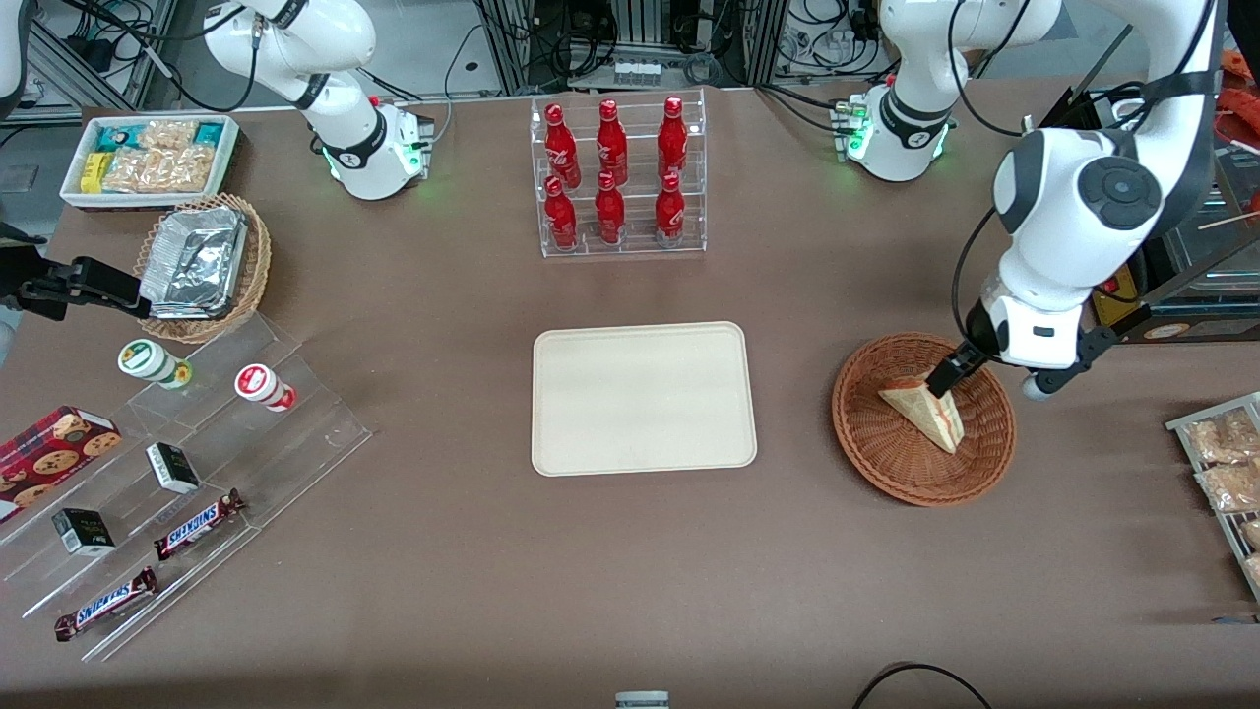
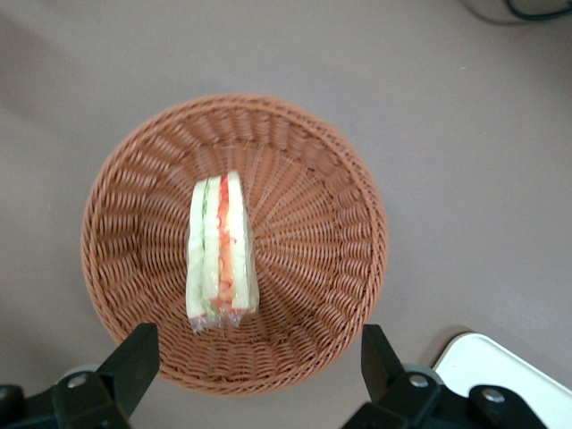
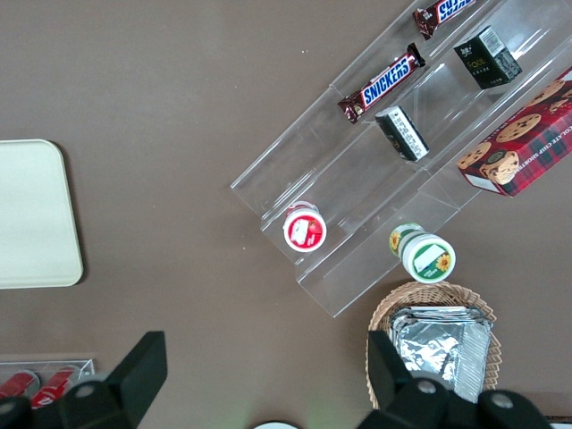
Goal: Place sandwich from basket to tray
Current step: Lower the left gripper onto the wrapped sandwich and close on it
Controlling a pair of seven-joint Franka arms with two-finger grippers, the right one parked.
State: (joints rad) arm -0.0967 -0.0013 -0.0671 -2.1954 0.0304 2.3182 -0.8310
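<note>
The left arm's gripper (image 1: 947,379) hangs over the basket (image 1: 891,465), its dark fingers spread wide apart with nothing between them. In the wrist view the two fingertips (image 2: 134,357) stand at the wicker rim on either side, well clear of the sandwich (image 2: 222,253). From the front one finger seems to reach down close to the wedge's upper end, though whether it touches is hard to say at that angle.

The sandwich lies inside the basket (image 2: 304,179) on its side, pale bread outermost and the red and green filling stripes turned up toward the wrist camera (it appears wrapped in clear film, bunched at one end). In the front view the sandwich (image 1: 925,411) rests toward the middle of the bowl, pointed end nearer the camera.

The tray (image 1: 644,398) sits flat on the brown table (image 1: 630,571) well apart from the basket, toward the parked arm's end, with its cream surface bare. Farther from the camera than the tray stands a clear rack of red bottles (image 1: 615,175). A corner of the tray (image 2: 500,366) shows just past one fingertip in the wrist view.
</note>
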